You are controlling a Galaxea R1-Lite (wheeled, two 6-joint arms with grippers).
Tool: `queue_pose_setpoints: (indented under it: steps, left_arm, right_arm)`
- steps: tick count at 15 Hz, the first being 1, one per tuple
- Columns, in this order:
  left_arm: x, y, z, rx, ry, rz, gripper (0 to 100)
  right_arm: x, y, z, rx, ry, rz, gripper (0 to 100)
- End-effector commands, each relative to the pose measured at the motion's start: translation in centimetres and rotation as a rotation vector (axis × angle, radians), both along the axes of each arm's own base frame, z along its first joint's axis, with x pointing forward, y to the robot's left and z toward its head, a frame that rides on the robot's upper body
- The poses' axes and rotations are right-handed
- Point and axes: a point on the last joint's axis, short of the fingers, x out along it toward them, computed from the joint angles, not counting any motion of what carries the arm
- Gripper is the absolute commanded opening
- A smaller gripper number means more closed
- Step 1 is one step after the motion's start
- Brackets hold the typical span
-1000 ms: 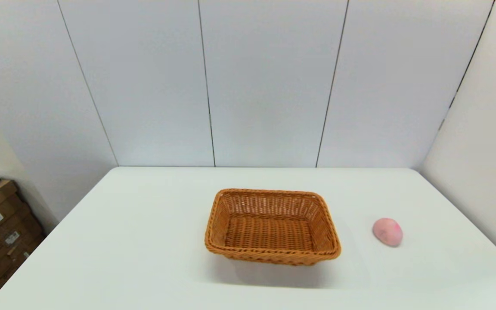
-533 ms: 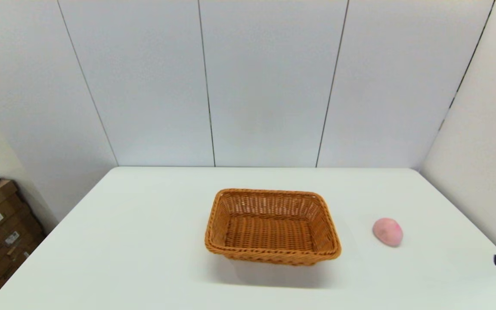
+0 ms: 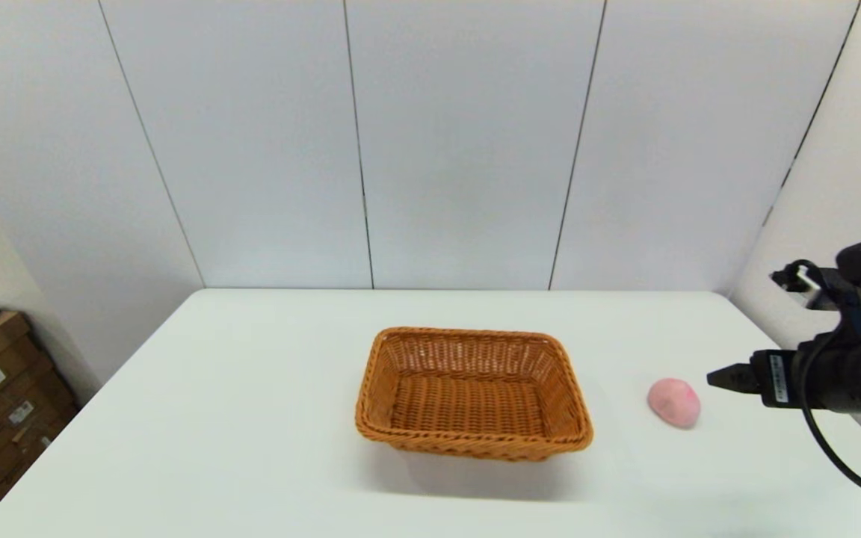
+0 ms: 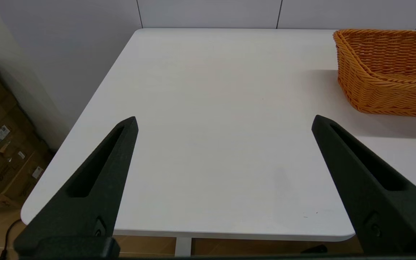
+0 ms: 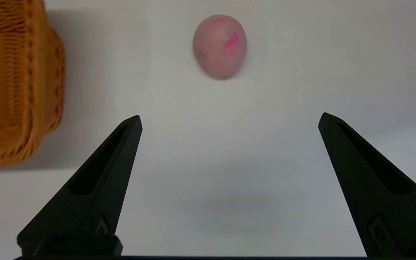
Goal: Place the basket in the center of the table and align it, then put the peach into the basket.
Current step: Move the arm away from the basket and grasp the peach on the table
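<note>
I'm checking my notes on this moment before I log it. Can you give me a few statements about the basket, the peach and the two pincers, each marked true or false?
1. The peach lies inside the basket. False: it lies on the table, to the right of the basket and apart from it.
2. The basket is empty. True.
3. The right pincer is open, with the peach ahead of its fingers. True.
4. The right pincer is holding the peach. False: it holds nothing and does not touch the peach.
5. The left pincer grips the basket rim. False: it is open above bare table, apart from the basket.
</note>
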Motion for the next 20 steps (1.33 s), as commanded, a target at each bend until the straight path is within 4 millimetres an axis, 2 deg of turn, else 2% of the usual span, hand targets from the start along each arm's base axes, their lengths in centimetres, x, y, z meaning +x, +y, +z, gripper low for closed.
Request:
queue_pose_setpoints:
  steps: [1,5,13,14,20]
  left_arm:
    - [0.0,0.0,0.0,-0.001,0.0,0.001,100]
    - [0.0,0.0,0.0,-0.004,0.0,0.004,100]
    - [0.0,0.0,0.0,-0.014,0.0,0.007,100]
    - [0.0,0.0,0.0,-0.014,0.0,0.007,100]
    - [0.0,0.0,0.0,-0.016,0.0,0.007,100]
  right_arm:
    - [5.2,0.4,-4.8,0.003,0.097,-0.006,100]
    - [8.3,0.4,-7.8,0.012,0.132,-0.023,100]
    - [11.5,0.0,-12.4,-0.015,0.164,-0.066,100]
    - [11.8,0.0,-12.9,-0.012,0.174,-0.075,0]
    - [12.5,-0.1,-13.3,0.015,0.171,-0.105,0]
